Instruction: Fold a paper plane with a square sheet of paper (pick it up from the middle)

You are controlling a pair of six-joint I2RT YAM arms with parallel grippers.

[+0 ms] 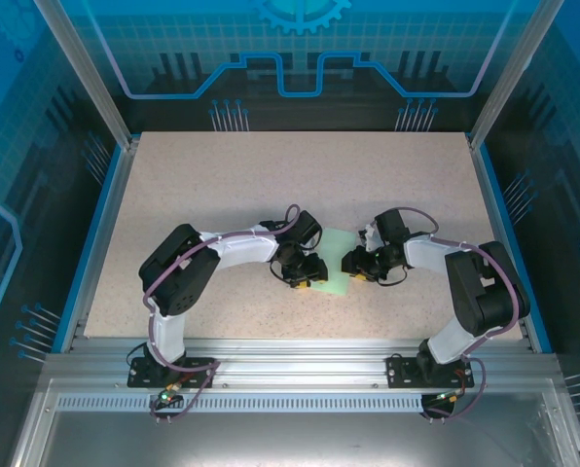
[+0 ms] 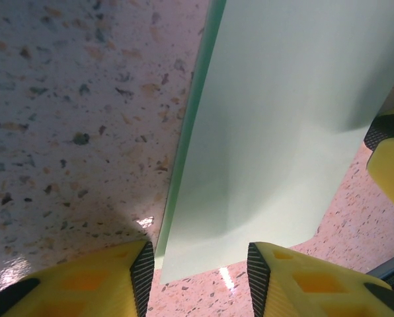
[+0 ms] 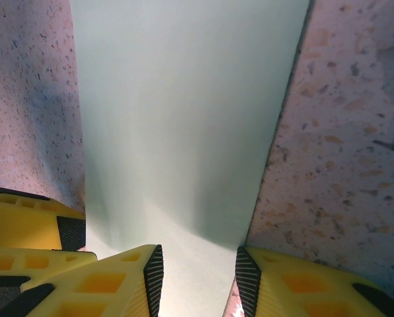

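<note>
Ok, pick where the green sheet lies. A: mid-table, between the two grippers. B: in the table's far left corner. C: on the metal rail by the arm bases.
A: the top view shows the square sheet of paper in the middle of the table, the left gripper at one edge and the right gripper at the other.

I count one square sheet of paper and one table. I have two arms, the left arm and the right arm, and two hands, the left hand and the right hand. Each hand has two yellow fingers, four altogether.
</note>
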